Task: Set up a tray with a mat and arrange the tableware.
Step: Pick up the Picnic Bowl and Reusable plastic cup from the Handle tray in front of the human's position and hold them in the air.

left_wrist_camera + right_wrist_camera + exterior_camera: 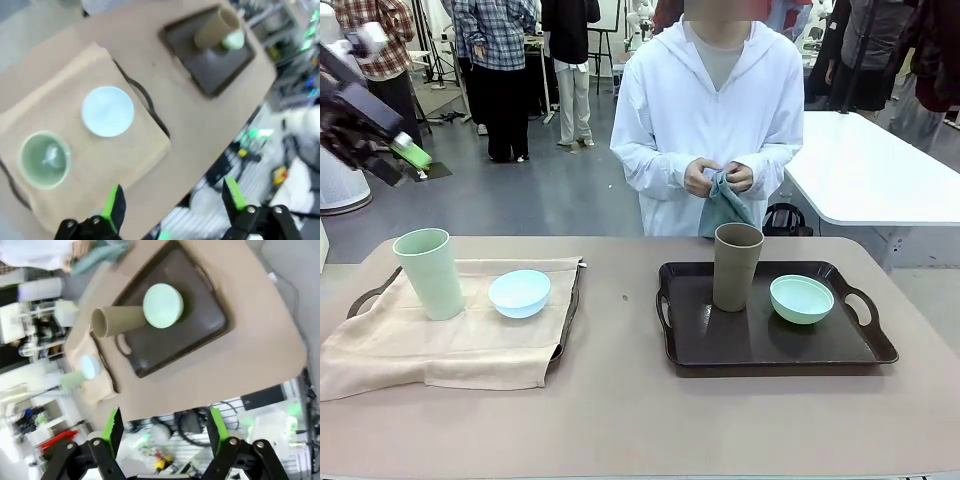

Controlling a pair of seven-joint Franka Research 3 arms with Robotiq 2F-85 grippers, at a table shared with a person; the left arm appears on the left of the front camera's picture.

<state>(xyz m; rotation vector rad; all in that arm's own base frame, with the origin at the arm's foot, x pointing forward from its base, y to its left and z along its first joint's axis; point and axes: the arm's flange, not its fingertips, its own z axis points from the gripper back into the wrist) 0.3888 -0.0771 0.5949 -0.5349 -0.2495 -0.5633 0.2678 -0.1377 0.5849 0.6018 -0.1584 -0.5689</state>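
On the left tray [569, 315] lies a beige mat [450, 345], carrying a pale green cup [428, 272] and a light blue bowl [519, 292]. The bare dark right tray [775, 345] holds a brown cup [736, 265] and a mint green bowl [801, 298]. My left gripper [410, 152] hangs high at the far left, open and empty; its wrist view looks down on the cup [45, 159], bowl [107, 111] and mat [125, 150] past the gripper [173, 200]. My right gripper [164, 427] is open high up, out of the front view.
The person stands at the far side behind the right tray, both hands on a teal cloth [723, 205]. A white table [880, 170] stands at the back right. Bare tabletop [620, 420] runs between the trays and along the near edge.
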